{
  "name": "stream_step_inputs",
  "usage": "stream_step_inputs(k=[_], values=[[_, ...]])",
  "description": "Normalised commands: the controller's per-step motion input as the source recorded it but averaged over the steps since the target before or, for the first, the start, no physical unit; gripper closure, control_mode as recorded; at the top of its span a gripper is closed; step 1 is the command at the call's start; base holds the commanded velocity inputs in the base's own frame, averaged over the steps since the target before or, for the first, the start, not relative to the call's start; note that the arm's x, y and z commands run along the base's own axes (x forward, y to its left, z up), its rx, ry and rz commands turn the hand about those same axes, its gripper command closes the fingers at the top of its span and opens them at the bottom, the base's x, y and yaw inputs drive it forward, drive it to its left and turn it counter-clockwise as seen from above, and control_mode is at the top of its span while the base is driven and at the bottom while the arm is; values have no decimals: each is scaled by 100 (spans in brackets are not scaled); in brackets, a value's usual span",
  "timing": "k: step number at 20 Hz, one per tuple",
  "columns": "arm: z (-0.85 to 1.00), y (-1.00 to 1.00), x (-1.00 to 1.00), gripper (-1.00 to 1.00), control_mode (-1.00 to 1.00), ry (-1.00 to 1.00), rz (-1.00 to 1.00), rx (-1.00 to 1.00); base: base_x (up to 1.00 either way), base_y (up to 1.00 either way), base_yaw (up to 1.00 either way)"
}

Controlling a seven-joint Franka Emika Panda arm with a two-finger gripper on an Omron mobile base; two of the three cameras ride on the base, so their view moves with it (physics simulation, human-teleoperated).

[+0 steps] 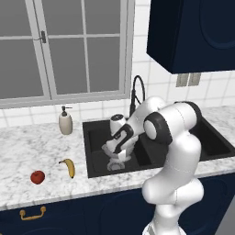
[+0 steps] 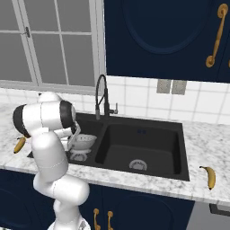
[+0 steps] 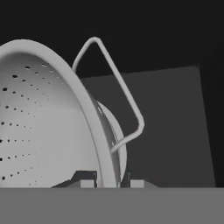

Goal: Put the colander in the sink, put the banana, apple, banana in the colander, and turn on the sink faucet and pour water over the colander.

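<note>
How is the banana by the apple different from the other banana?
The banana by the apple lies on the counter left of the sink, beside the red apple. The other banana lies alone on the counter right of the sink. Both are yellow, curved, dark-tipped, and not yet in the colander.

Wall: you see white tiles (image 2: 143, 101) with two outlets (image 2: 171, 86).
Window: a grey-framed window (image 1: 64, 50) stands behind your counter.
Counter: white marble counter (image 1: 27, 147).
Cabinets: you have navy cabinets (image 2: 161, 36) above, a navy drawer with a brass handle (image 1: 32, 213) below.
</note>
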Motion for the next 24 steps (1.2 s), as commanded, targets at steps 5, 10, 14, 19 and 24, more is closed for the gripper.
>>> stream_step_inputs(k=[5,10,14,19,24], values=[[-43,24,15,100,-100,0,-11,2,0,0,0],[-44,39,18,100,-100,0,-10,3,0,0,0],[-52,41,23,100,-100,0,-11,2,0,0,0],[-35,27,31,100,-100,0,-9,2,0,0,0],[-2,14,-1,-100,-100,4,-6,0,0,0,0]])
